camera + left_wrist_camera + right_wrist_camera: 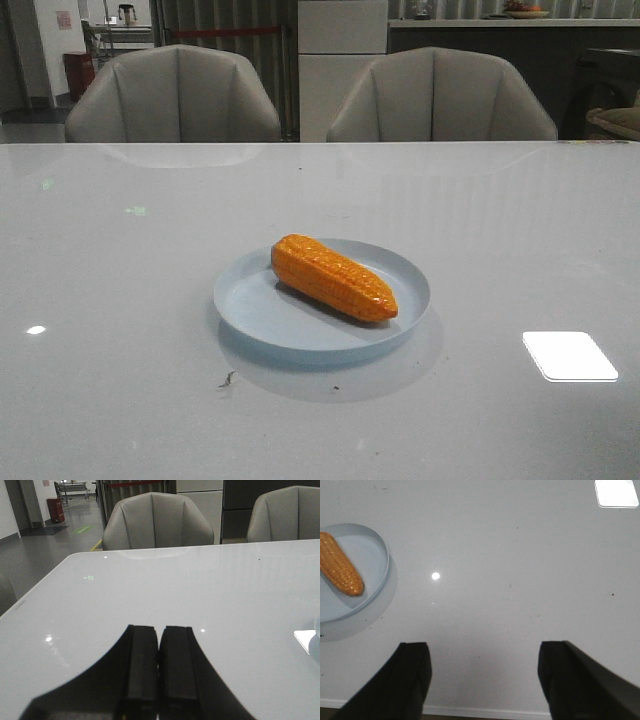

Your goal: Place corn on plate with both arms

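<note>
- Corn [333, 278] lies on its side inside the plate [260, 310], diagonal across it, blunt end toward the far left rim and tapered tip toward the near right rim; you can judge the placing step done.
- Plate holds only the corn; its pale blue floor shows bare on the near left side, and it sits near the middle of the white table [120, 300].
- Left gripper [159, 670] has its two black pads pressed together with nothing between them; it points across bare tabletop toward the grey chairs [157, 522], and only a sliver of the plate shows at the edge of its view.
- Right gripper [485, 672] has its jaws spread wide and empty above the table near its front edge, well apart from the plate, which shows with the corn's tip at the side of its view.
- Neither arm appears in the front view, so both stand clear of the plate.
- Next move, in your judgement, calls for no further grasp: only parking the arms and confirming that the corn rests steady and does not roll.
</note>
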Robot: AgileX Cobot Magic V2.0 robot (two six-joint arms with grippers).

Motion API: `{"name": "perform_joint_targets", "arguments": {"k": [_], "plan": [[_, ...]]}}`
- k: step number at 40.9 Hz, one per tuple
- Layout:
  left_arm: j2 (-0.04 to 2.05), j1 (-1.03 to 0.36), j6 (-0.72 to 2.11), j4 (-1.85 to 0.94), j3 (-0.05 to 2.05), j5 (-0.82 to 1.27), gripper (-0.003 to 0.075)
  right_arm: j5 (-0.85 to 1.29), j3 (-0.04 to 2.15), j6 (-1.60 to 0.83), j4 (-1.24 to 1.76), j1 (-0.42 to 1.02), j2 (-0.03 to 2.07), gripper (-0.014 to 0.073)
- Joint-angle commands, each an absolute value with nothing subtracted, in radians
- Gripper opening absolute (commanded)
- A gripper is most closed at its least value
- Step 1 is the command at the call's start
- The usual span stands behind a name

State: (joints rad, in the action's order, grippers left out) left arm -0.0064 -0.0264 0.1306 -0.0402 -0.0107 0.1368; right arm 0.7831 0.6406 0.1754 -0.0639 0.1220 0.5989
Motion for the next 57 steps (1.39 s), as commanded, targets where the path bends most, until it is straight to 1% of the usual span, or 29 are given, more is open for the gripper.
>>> {"name": "perform_joint_targets", "arguments": {"k": [1,6,8,10,16,18,21,23,27,31,34,42,43,46,57], "plan": [[-0.026,-0.027,0.124,-0.051,-0.048,0.058,0.0094,0.71,0.668,0.177,-0.076,0.115,0.601,0.0561],[-0.026,-0.027,0.124,-0.051,-0.048,0.058,0.0094,0.706,0.659,0.177,-0.074,0.099,0.591,0.0555],[-0.026,-0.027,0.124,-0.051,-0.048,0.058,0.0094,0.701,0.649,0.177,-0.057,0.084,0.578,0.0524],[-0.026,-0.027,0.124,-0.051,-0.048,0.058,0.0094,0.689,0.638,0.177,-0.03,0.063,0.56,0.0472],[-0.026,-0.027,0.124,-0.051,-0.048,0.058,0.0094,0.599,0.574,0.176,0.059,0.021,0.479,0.0258],[-0.026,-0.027,0.124,-0.051,-0.048,0.058,0.0094,0.525,0.541,0.176,0.076,0.018,0.444,0.0162],[-0.026,-0.027,0.124,-0.051,-0.048,0.058,0.0094,0.409,0.475,0.176,0.081,0.018,0.385,0.0043],[-0.026,-0.027,0.124,-0.051,-0.048,0.058,0.0094,0.323,0.428,0.176,0.081,0.018,0.346,0.0064],[-0.026,-0.027,0.124,-0.051,-0.048,0.058,0.0094,0.157,0.331,0.146,0.081,0.018,0.271,0.0065],[-0.026,-0.027,0.124,-0.051,-0.048,0.058,0.0094,0.053,0.232,0.114,0.081,0.017,0.203,0.0065],[-0.026,-0.027,0.124,-0.051,-0.048,0.058,0.0094,0.014,0.171,0.102,0.081,0.017,0.164,0.0065],[-0.026,-0.027,0.124,-0.051,-0.048,0.058,0.0094,-0.056,-0.013,0.102,0.081,0.017,0.044,0.0065],[-0.026,-0.027,0.124,-0.051,-0.048,0.058,0.0094,0.0,-0.008,0.102,0.081,0.017,0.027,0.0065],[-0.026,-0.027,0.124,-0.051,-0.048,0.058,0.0094,0.045,-0.006,0.102,0.081,0.017,-0.038,0.0065],[-0.026,-0.027,0.124,-0.051,-0.048,0.058,0.0094,0.046,-0.007,0.102,0.081,0.015,-0.029,0.0065]]}}
